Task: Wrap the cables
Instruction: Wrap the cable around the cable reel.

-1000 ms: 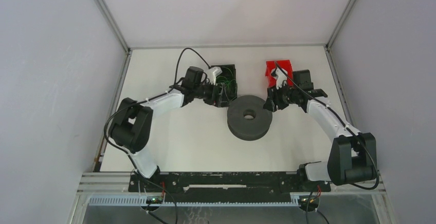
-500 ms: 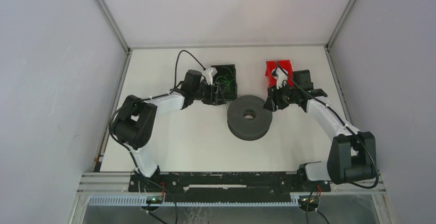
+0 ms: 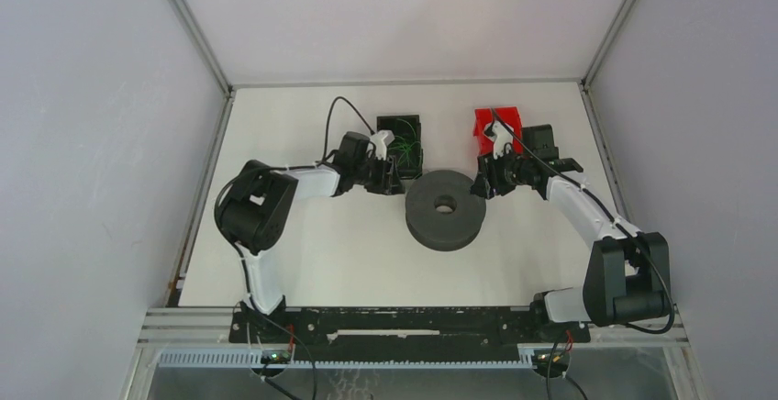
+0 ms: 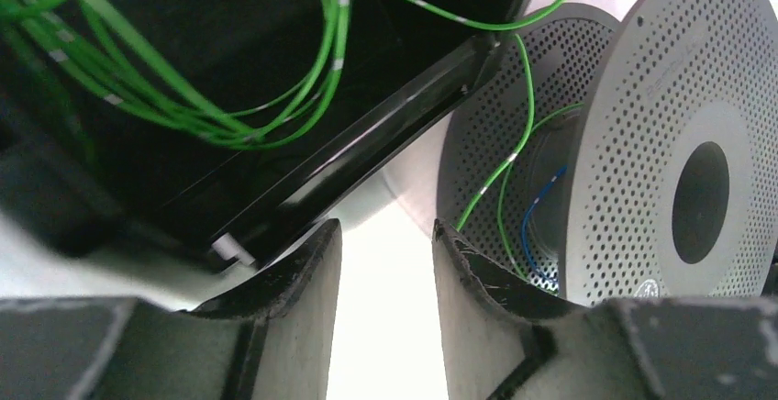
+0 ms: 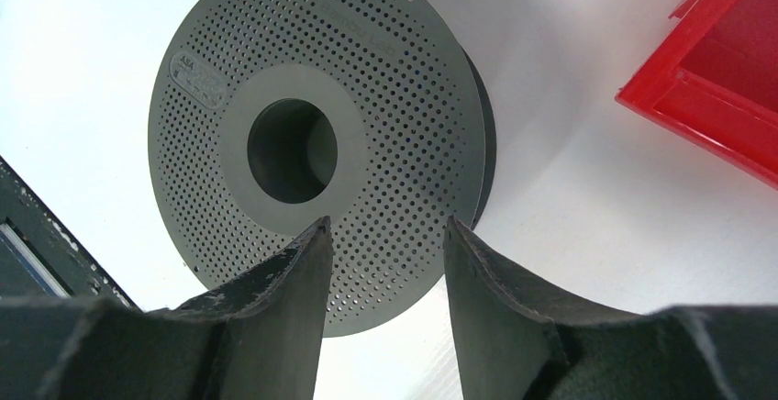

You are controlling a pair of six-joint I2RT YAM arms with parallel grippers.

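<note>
Top external: grey spool (image 3: pixel 429 223), black box (image 3: pixel 419 143) and red box (image 3: pixel 484 125) just behind.

One grey perforated spool (image 3: pixel 445 209), one black tray (image 3: pixel 417 123) and one red tray (image 3: pixel 496 123) are counted. One blue wire (image 4: pixel 532 205) is seen on the spool. The green cable (image 4: pixel 530 88) strands are tangled, so no count can be given.

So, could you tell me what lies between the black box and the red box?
Only bare table between black box and red box, in the top view.
</note>
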